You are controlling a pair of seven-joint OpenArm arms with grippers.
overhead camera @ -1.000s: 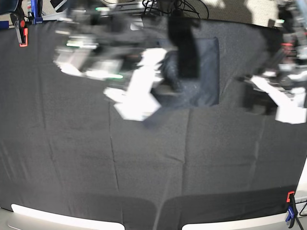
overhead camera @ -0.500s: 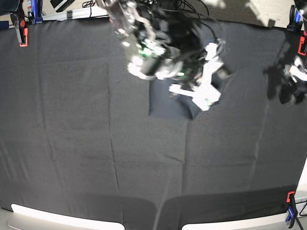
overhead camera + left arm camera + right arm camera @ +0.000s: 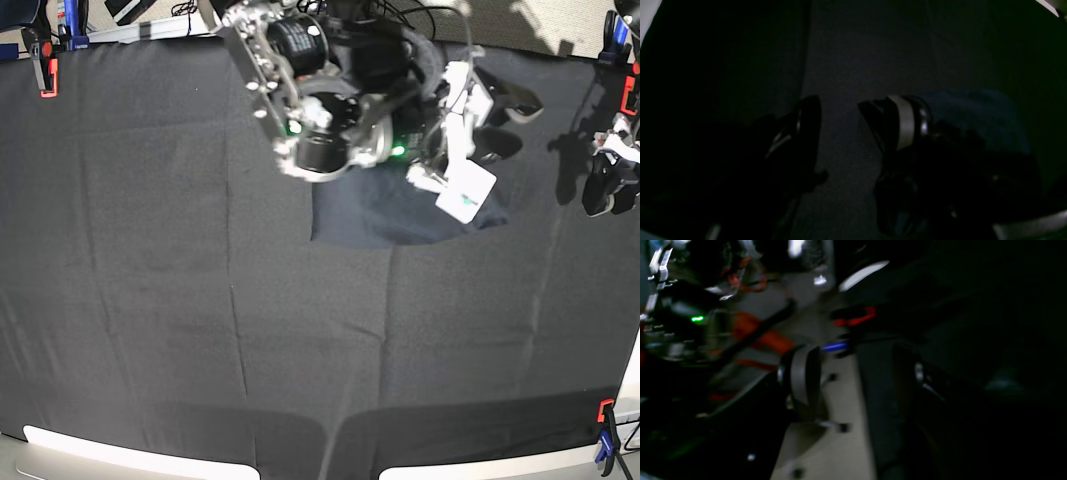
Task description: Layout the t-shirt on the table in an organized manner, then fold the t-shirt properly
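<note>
Left wrist view. The left gripper [image 3: 839, 115] hangs over the black cloth of the table [image 3: 867, 56] with its two fingers [image 3: 907, 123] spread apart and nothing between them. Behind the right-hand finger a bluish, rounded patch of the t-shirt [image 3: 980, 113] lies on the cloth, apart from the jaws. The picture is very dark; folds cannot be read.

Right wrist view. The right gripper [image 3: 860, 373] is blurred and tilted. Its fingers [image 3: 803, 380] stand wide apart; a dark strip shows in the gap, but whether that is shirt or cloth cannot be told. A red clamp [image 3: 853, 316] sits at what seems to be the table's edge.

Base view. The t-shirt [image 3: 385, 215] lies fairly flat and partly spread out near the middle of the table's far edge, partly hidden by the right arm, whose gripper [image 3: 490, 120] is above its far right corner with jaws parted and apparently empty. The left gripper [image 3: 605, 190] stays near the right edge of the table [image 3: 150, 300], well apart from the shirt.

Handling, as judged: the fabric is light, soft and limp, will sag and drag, and layers may slip over each other. Hold is best taken by pinching a free corner or hem edge, all layers together, low against the cloth.
</note>
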